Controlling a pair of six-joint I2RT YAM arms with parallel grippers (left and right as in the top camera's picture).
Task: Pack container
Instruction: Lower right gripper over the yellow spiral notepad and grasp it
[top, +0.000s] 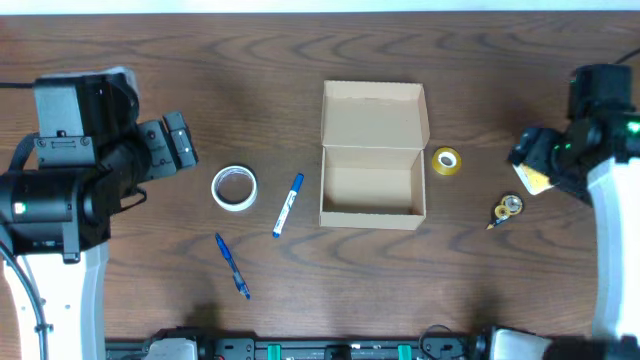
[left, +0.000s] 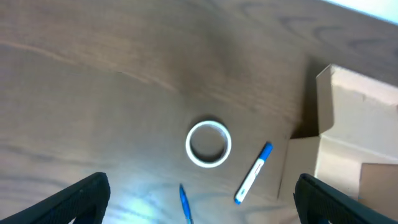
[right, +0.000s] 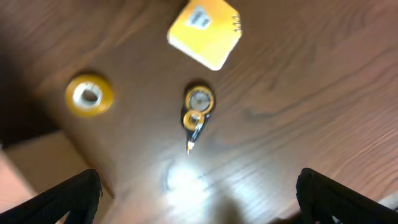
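The tan cardboard container (top: 372, 188) stands open and empty at the table's middle, its flap lid (top: 373, 112) folded back to the far side. It also shows at the right of the left wrist view (left: 354, 124) and the lower left of the right wrist view (right: 34, 171). My left gripper (top: 180, 143) is open and empty, left of the container and above a white tape ring (left: 209, 144). My right gripper (top: 523, 152) is open and empty, to the right of the container.
Left of the container lie the white tape ring (top: 234, 188), a blue-and-white marker (top: 288, 205) and a blue pen (top: 232, 265). To its right are a yellow tape roll (top: 446, 161), a yellow block (right: 204, 31) and a small gold-and-black object (right: 198, 109).
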